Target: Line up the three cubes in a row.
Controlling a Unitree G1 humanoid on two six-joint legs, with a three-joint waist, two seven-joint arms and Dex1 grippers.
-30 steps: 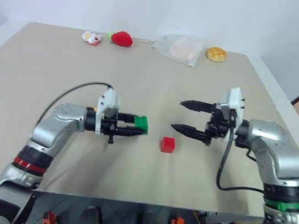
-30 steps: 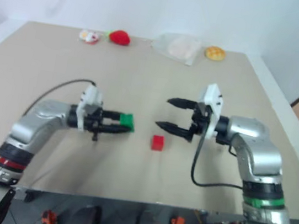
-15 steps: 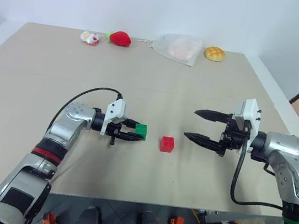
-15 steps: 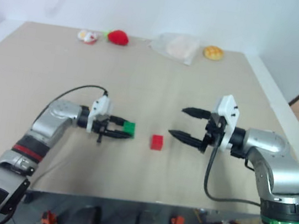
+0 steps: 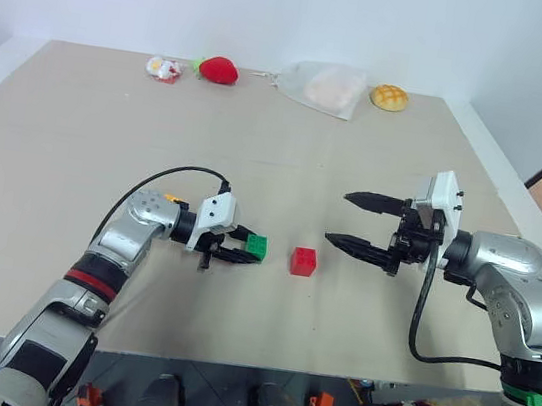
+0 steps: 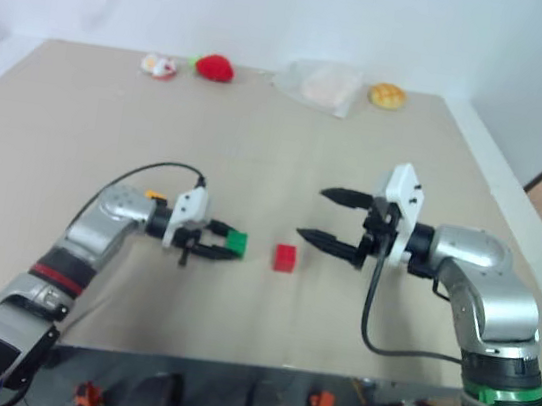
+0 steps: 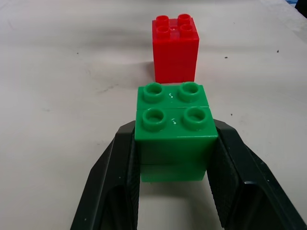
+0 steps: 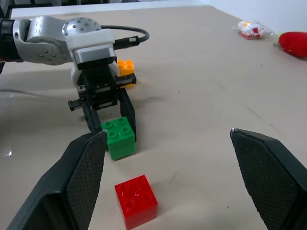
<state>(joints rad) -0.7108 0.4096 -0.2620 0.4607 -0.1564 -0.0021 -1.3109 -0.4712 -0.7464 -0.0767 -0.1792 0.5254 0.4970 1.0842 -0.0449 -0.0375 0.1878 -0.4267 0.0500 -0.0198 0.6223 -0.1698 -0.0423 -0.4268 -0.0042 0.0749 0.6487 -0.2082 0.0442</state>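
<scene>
**Green cube held just short of the red one**

The table (image 5: 78,136) carries everything. Along its far edge, at twelve o'clock from the cubes, lie a clear bag (image 5: 328,88), a golden bun (image 5: 391,98) and a plush strawberry (image 5: 220,70), well apart from the work.

The right gripper (image 5: 361,223) hovers at three o'clock of the red cube (image 5: 303,261), jaws spread wide and empty, seemingly waiting its turn.

The left gripper (image 7: 168,158) is clamped on the green cube (image 7: 173,129), studs up, at nine o'clock of the red cube with a small gap between; this looks like a placement beside it to start the row.

The yellow-orange cube (image 8: 125,66) sits behind the left wrist, farther out at nine o'clock, not yet in line.
</scene>
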